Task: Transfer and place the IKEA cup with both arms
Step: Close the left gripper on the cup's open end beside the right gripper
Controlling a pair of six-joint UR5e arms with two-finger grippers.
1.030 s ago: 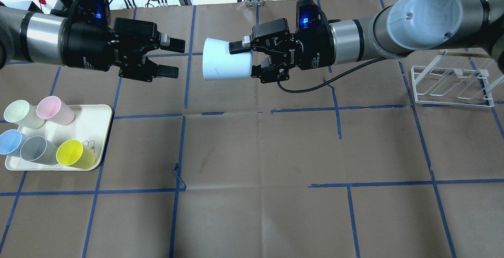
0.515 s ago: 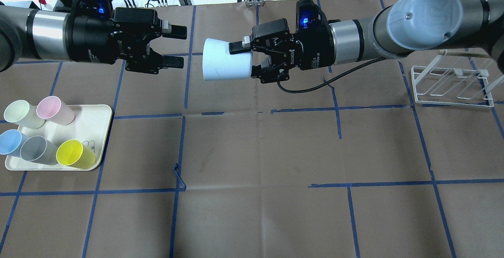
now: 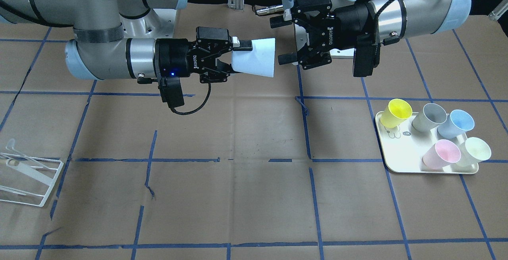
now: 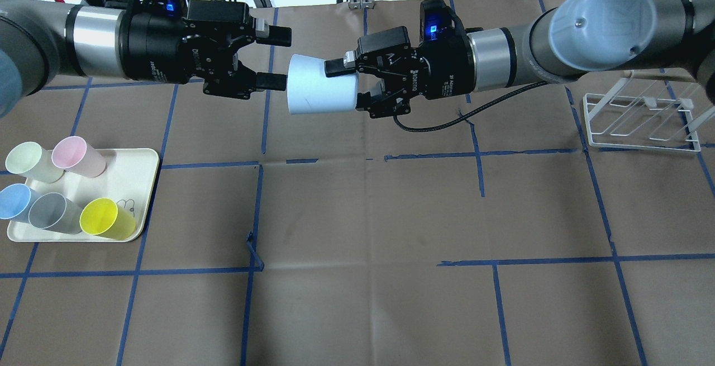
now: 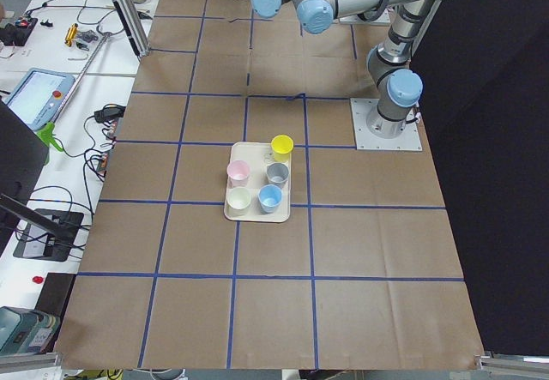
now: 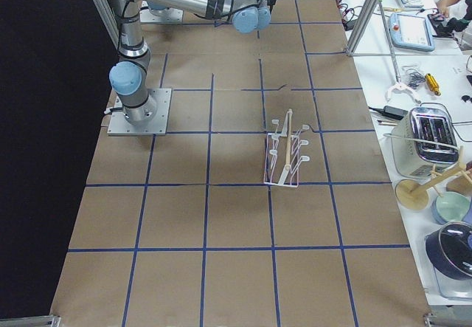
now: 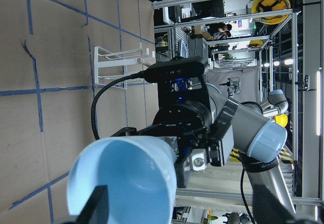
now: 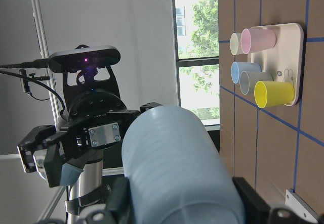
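My right gripper (image 4: 349, 84) pinches the IKEA cup (image 4: 315, 86) by its base. My left gripper (image 4: 279, 57) gapes wide beside its rim.

table (image 4: 357, 310): brown paper, blue tape grid | cream tray (image 4: 137, 169), robot's left end | white wire rack (image 4: 642, 122), right end

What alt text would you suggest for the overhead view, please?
The right tool holds a pale-blue cup sideways, mouth toward the open left tool. A tray of five cups sits at left, a wire rack at right.
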